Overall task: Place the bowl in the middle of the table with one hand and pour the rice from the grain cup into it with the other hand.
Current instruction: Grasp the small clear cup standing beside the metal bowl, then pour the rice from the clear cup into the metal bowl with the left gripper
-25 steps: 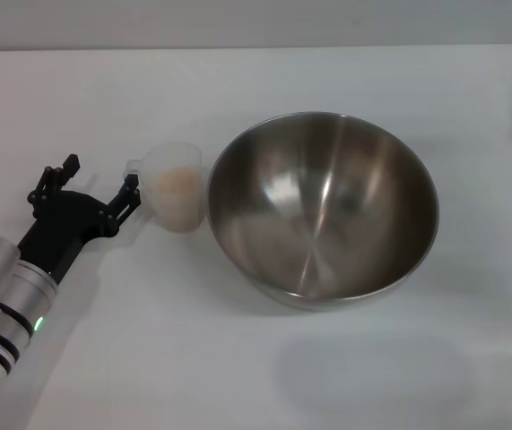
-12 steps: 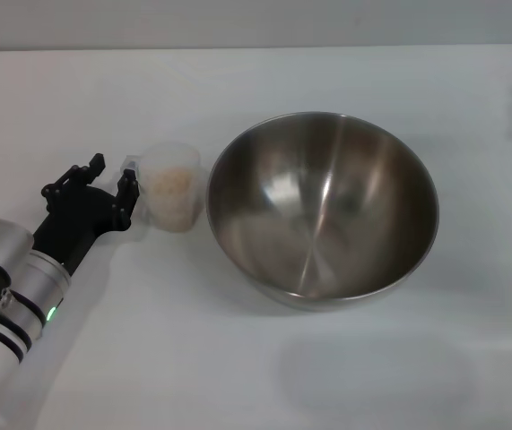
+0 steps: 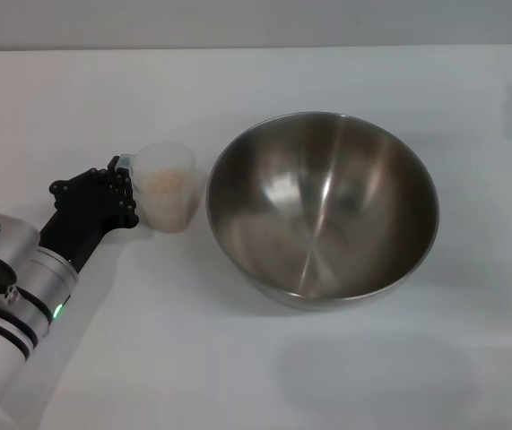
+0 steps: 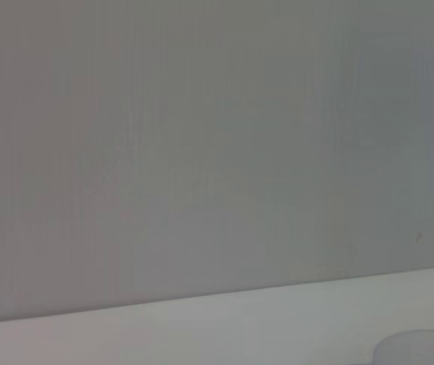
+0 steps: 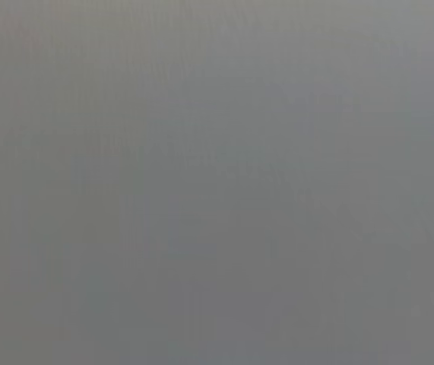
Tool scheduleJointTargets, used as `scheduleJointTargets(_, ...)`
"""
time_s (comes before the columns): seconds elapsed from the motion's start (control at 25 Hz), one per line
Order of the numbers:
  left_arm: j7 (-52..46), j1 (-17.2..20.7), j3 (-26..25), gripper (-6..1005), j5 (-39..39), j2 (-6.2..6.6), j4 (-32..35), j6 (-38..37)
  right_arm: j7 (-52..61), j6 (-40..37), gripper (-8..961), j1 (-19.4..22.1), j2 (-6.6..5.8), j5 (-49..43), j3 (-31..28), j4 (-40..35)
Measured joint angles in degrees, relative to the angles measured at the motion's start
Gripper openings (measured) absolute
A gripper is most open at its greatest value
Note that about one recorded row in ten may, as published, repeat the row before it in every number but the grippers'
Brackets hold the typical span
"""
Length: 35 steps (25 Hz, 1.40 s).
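The large steel bowl [image 3: 323, 206] stands empty at the middle of the white table [image 3: 238, 367]. The clear grain cup [image 3: 169, 204] stands upright just left of the bowl, with pale rice [image 3: 167, 180] inside. My left gripper [image 3: 121, 184] is at the cup's left side, and its black fingers have closed together at the cup's handle. The cup rests on the table. A bit of the cup's rim shows in the left wrist view [image 4: 422, 348]. My right gripper is out of view.
The left arm [image 3: 13, 287] comes in from the lower left corner. The table's far edge meets a grey wall [image 4: 201, 152]. The right wrist view shows only plain grey.
My left gripper has moved right to the cup's handle, turned, and its fingers have gone from wide open to closed together. The cup and bowl have stayed put.
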State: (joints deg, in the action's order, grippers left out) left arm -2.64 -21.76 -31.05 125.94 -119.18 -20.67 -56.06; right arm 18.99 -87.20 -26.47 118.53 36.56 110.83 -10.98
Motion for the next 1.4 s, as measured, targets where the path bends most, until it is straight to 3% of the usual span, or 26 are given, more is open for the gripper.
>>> scheduleJointTargets(0.08,0.01,-0.05,-0.18,41,0.0,0.0,-0.04,-0.12,0.0,0.07,390,-0.06,-0.03,0.0,0.0,-0.01)
scheduleJointTargets(0.32,0.6,-0.02,-1.04,37,0.01,0.0,-0.65,-2.65,0.0,-0.03,391,-0.19,-0.06,0.14,0.0,-0.01)
scheduleJointTargets(0.52,7.3,-0.06,-2.58,33,-0.04,0.01,-1.79,-10.93,0.0,0.12,391,-0.24,-0.15,0.39,-0.01,0.2)
scheduleJointTargets(0.76,31.42,-1.66,-2.1,30,0.54,0.0,-6.41,-17.34,-0.21,0.13,391,-0.62,-0.18,0.45,0.0,0.09)
scheduleJointTargets(0.8,42.92,-2.54,-0.31,30,0.63,0.01,-7.8,-17.77,-0.33,0.13,391,-0.73,-0.2,0.45,0.0,0.04)
scheduleJointTargets(0.84,42.92,-2.54,-0.31,30,0.63,0.01,-7.8,-17.77,-0.33,0.13,391,-0.73,-0.2,0.45,0.0,0.04)
scheduleJointTargets(0.92,52.35,-3.34,1.64,29,0.67,0.01,-8.54,-17.83,-0.36,0.13,391,-0.86,-0.25,0.45,-0.02,0.02)
scheduleJointTargets(1.0,67.14,-4.73,5.1,28,0.69,0.0,-9.23,-17.73,-0.38,0.13,391,-1.19,-0.29,0.45,-0.44,0.1)
scheduleJointTargets(1.04,67.14,-4.73,5.1,29,0.69,0.0,-9.23,-17.73,-0.38,0.13,391,-1.19,-0.29,0.45,-0.44,0.1)
scheduleJointTargets(1.08,76.54,-5.39,7.14,30,0.72,0.0,-10.02,-17.32,-0.38,0.16,391,-1.28,-0.29,0.45,-0.57,0.18)
scheduleJointTargets(1.12,76.54,-5.39,7.14,31,0.72,0.0,-10.02,-17.32,-0.37,0.22,391,-1.42,-0.3,0.45,-0.73,0.26)
scheduleJointTargets(1.2,86.58,-5.75,8.79,33,0.7,0.0,-11.12,-17.38,-0.3,0.79,391,-1.58,-0.31,0.45,-0.77,0.22)
scheduleJointTargets(1.4,100.39,-6.12,10.96,39,2.74,0.0,-11.75,-17.41,-0.3,1.16,391,-1.81,-0.32,0.45,-0.85,-0.03)
